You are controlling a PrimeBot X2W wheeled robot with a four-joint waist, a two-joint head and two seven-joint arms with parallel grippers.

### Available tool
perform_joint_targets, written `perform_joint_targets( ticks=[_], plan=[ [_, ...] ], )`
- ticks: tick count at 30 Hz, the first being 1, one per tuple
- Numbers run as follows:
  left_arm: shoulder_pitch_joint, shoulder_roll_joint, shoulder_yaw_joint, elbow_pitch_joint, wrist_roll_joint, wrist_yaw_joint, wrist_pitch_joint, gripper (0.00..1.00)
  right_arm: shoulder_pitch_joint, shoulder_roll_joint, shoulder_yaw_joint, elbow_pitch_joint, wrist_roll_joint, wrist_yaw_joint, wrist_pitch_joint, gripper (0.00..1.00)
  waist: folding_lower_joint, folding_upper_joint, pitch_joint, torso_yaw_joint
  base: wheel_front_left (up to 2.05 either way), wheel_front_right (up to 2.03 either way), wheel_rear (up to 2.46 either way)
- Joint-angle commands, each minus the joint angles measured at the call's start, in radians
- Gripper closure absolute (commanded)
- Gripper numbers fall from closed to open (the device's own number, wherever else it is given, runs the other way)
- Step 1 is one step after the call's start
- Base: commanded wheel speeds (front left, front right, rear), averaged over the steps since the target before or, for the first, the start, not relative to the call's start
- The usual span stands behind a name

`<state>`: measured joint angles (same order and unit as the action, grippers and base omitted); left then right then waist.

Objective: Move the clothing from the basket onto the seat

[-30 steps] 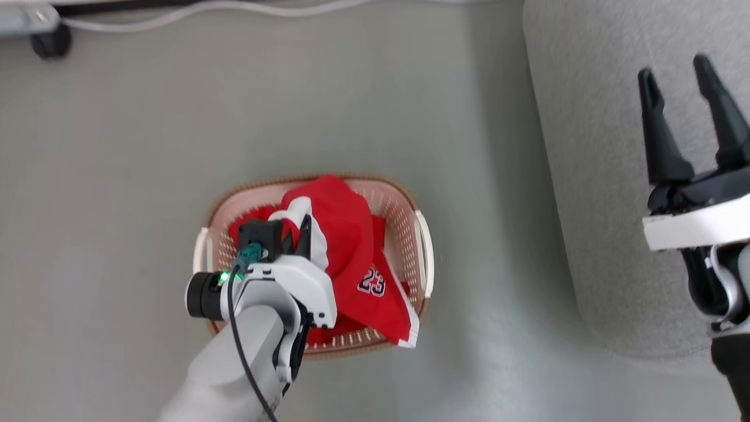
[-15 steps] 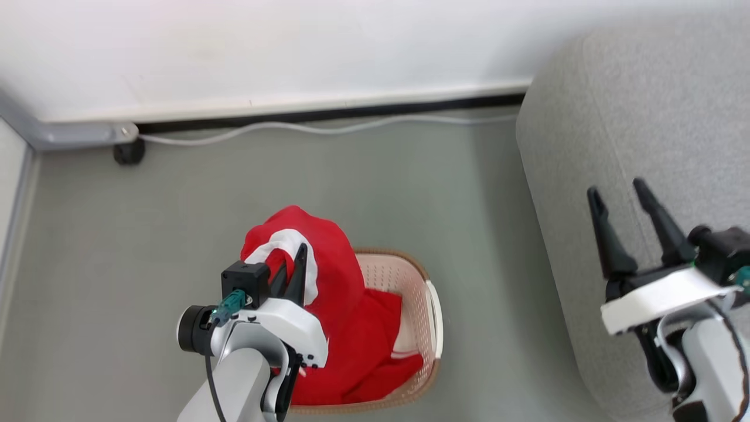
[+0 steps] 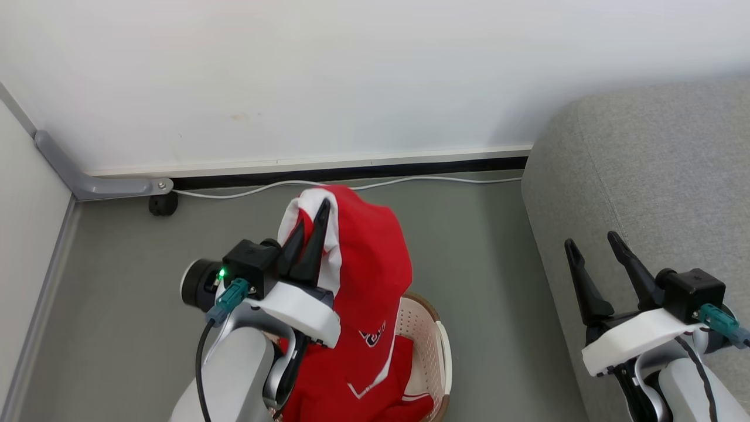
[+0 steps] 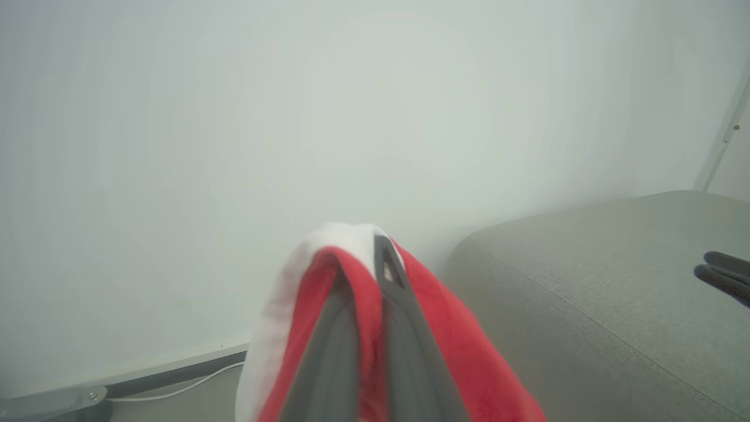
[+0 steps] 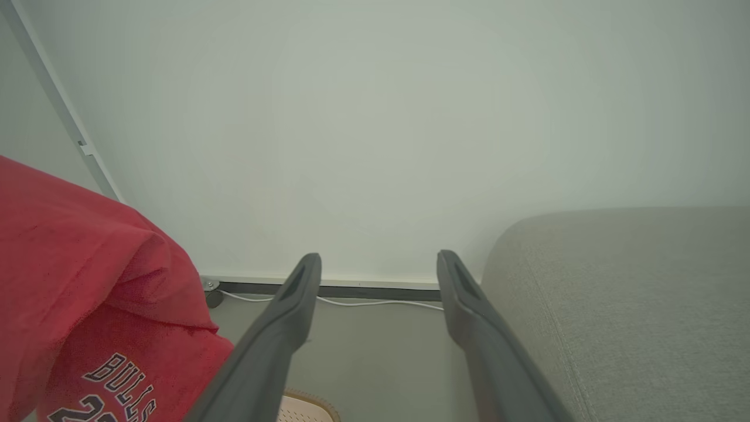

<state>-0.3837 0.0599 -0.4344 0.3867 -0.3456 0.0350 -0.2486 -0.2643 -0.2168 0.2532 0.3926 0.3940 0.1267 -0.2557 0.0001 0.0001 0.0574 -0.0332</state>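
My left gripper point(image 3: 312, 225) is shut on the red clothing point(image 3: 369, 275), pinching its white-trimmed edge and holding it up above the basket point(image 3: 436, 343). The fabric drapes down from the fingers, its lower part still reaching into the basket. In the left wrist view the red and white cloth point(image 4: 469, 363) wraps around both shut fingers. The right wrist view catches the clothing point(image 5: 88, 281) at the left, with black-and-white lettering and a number on it. My right gripper point(image 3: 592, 249) is open and empty, over the edge of the grey seat point(image 3: 656, 170); its spread fingers point(image 5: 293, 310) frame the wall and floor.
A white wall with a dark baseboard runs across the back, with a white cable point(image 3: 252, 189) along the floor. A grey metal bracket point(image 3: 99, 186) and a black caster point(image 3: 163, 205) sit at the back left. Grey floor lies between basket and seat.
My left gripper has lifted the clothing out of the basket, higher in each frame. The head camera has tilted up, bringing the wall into view. The right gripper stays open.
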Motion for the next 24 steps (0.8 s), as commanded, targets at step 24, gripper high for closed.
perform_joint_targets(
  ticks=[24],
  plan=[
    [-0.245,0.016,-0.056,-0.265,0.077,0.001,0.091,1.0,-0.021,-0.015,0.106,-0.186,0.074,0.004,-0.006,0.0,-0.0001,-0.0001,0.052,0.009,0.0,0.0,0.0]
  ],
)
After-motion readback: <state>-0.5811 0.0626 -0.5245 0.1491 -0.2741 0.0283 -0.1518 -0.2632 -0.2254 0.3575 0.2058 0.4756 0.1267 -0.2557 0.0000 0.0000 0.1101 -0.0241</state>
